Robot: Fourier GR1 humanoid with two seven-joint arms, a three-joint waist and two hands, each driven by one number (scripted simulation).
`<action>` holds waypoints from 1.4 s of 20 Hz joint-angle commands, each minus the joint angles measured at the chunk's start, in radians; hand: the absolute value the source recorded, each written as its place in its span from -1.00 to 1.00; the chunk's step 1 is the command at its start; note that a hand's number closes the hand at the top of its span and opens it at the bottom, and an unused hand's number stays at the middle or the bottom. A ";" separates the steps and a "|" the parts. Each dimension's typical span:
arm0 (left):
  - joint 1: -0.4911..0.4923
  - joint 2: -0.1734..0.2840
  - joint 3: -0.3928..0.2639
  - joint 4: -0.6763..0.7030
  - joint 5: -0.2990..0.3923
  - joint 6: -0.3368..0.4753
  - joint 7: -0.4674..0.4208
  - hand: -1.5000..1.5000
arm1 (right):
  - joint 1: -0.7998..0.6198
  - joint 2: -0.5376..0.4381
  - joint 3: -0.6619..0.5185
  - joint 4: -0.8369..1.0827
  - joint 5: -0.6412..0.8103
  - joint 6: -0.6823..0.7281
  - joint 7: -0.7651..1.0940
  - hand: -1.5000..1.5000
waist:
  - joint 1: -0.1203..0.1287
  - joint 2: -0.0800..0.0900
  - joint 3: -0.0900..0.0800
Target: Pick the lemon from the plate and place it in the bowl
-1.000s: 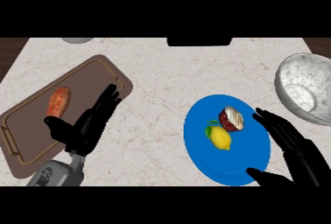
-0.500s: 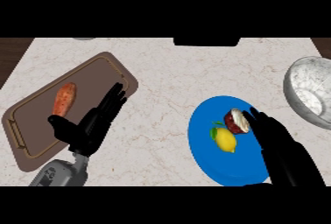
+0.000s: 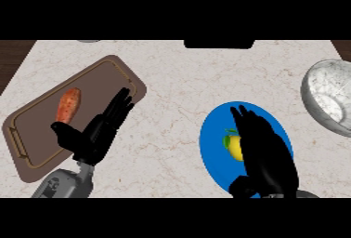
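Right robot hand [image 3: 266, 153] over plate [image 3: 212, 148], partly covering lemon [image 3: 235, 145].

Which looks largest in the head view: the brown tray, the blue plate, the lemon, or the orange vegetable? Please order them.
1. Brown tray.
2. Blue plate, partly hidden under the right hand.
3. Orange vegetable.
4. Lemon. It is partly covered, so its rank against the vegetable is unsure.
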 commanded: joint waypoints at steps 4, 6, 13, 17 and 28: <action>0.056 0.002 0.006 -0.001 -0.009 -0.029 -0.028 0.00 | -0.035 0.068 -0.027 0.054 -0.025 0.189 0.211 -1.00 | -0.013 -0.003 0.001; 0.030 0.000 0.022 -0.006 -0.005 -0.023 -0.009 0.00 | -0.062 0.084 -0.070 0.124 -0.053 0.209 0.191 -1.00 | -0.011 -0.002 0.001; -0.021 -0.016 0.060 0.008 -0.025 -0.017 0.031 0.00 | 0.018 0.089 -0.049 0.123 0.021 0.209 0.105 -1.00 | -0.021 -0.002 0.003; 0.039 0.009 0.075 -0.085 -0.012 -0.032 0.069 0.00 | -0.011 0.162 -0.034 0.153 0.080 0.232 0.133 -1.00 | -0.013 -0.003 0.003; 0.053 -0.051 0.088 -0.068 -0.065 -0.069 0.065 0.00 | 0.011 0.223 -0.127 0.328 0.217 0.165 -0.035 -1.00 | -0.012 -0.001 0.003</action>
